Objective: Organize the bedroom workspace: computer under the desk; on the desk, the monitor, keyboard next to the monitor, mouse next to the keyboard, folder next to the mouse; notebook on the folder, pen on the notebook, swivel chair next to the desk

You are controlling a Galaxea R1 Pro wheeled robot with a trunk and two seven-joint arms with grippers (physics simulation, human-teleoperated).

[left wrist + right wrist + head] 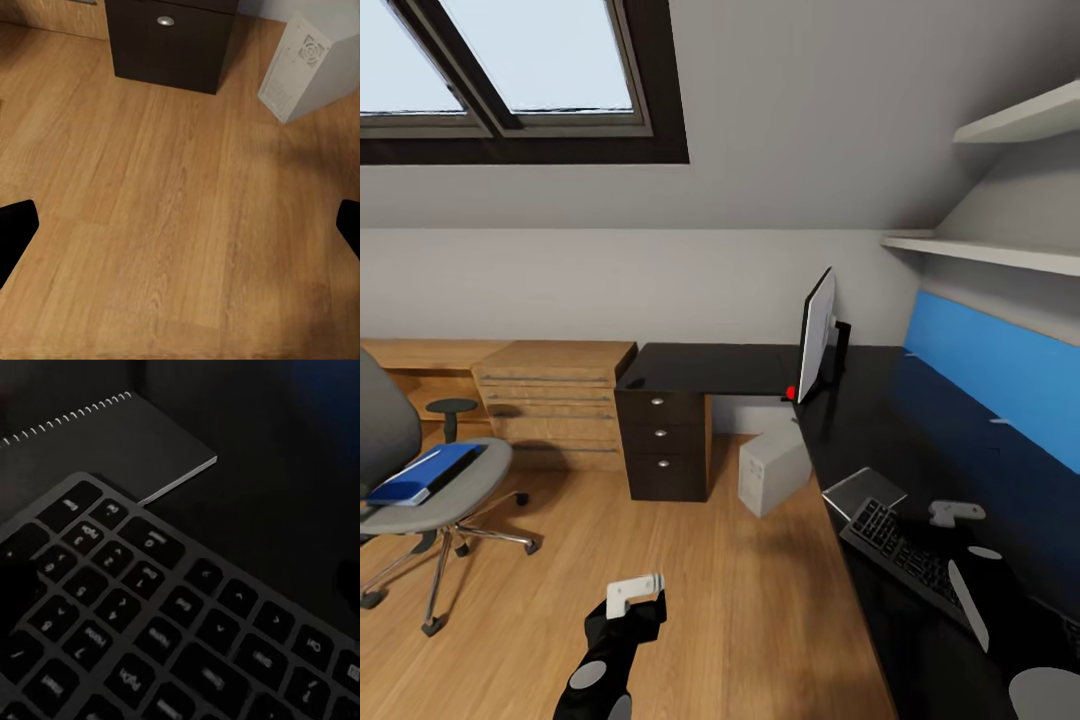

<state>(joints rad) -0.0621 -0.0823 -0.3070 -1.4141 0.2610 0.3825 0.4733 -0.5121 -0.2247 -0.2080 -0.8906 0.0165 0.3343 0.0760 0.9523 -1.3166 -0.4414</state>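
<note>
The black desk (740, 368) carries the monitor (817, 335), seen edge-on, the keyboard (905, 555) and the grey notebook (863, 492) beside it. My right gripper (957, 513) hovers open just above the keyboard (172, 637), near the notebook (97, 442). The computer (772, 468) stands on the floor at the desk's edge. The blue folder (425, 473) lies on the swivel chair (445, 495) at the left. My left gripper (633, 592) hangs open over bare floor, facing the computer (311, 67). The mouse is on the far desk's left end and the pen on the folder.
The desk's dark drawer unit (663, 440) stands left of the computer, with light oak drawers (555, 395) beyond it. A blue back panel (1000, 375) and white shelves (980, 250) line the right wall. Wood floor (740, 600) lies open between chair and desk.
</note>
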